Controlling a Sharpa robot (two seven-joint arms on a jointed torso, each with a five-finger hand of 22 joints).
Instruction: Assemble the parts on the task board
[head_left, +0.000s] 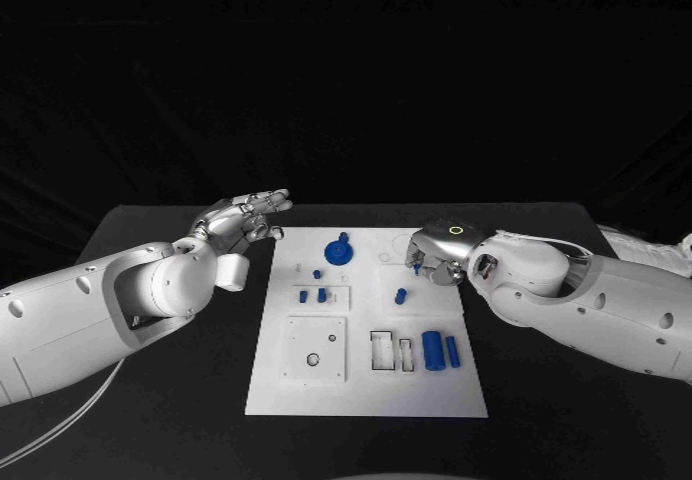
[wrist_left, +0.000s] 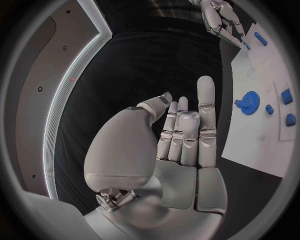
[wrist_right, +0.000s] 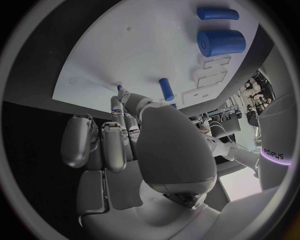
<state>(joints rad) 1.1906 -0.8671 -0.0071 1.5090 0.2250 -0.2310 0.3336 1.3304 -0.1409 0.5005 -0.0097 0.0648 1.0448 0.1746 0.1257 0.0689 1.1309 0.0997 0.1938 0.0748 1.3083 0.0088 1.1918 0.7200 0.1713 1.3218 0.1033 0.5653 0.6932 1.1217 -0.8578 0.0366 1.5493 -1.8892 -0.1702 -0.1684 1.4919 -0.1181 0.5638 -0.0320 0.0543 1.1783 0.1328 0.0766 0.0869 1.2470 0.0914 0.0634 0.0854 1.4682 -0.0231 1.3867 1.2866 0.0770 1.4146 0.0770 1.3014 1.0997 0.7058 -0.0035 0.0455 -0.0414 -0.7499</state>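
Observation:
The white task board (head_left: 368, 385) lies mid-table. On it are a blue gear (head_left: 339, 250), small blue pegs (head_left: 312, 296), another peg (head_left: 400, 295) and two blue cylinders (head_left: 441, 350). My right hand (head_left: 433, 252) hangs over the board's far right part with fingers curled. In the right wrist view its fingertips (wrist_right: 120, 102) pinch a small blue peg (wrist_right: 119, 87) just above the board (wrist_right: 112, 45). My left hand (head_left: 245, 218) floats beyond the board's far left corner, fingers stretched out and holding nothing. The left wrist view shows that hand (wrist_left: 181, 135) empty, with the gear (wrist_left: 250, 103) off to its side.
White raised blocks with slots and holes (head_left: 317, 350) and rectangular cut-outs (head_left: 384, 350) sit on the board's near half. Black table (head_left: 173, 400) surrounds the board on all sides. The right wrist view shows the thick cylinder (wrist_right: 220, 42) and thin cylinder (wrist_right: 217, 13).

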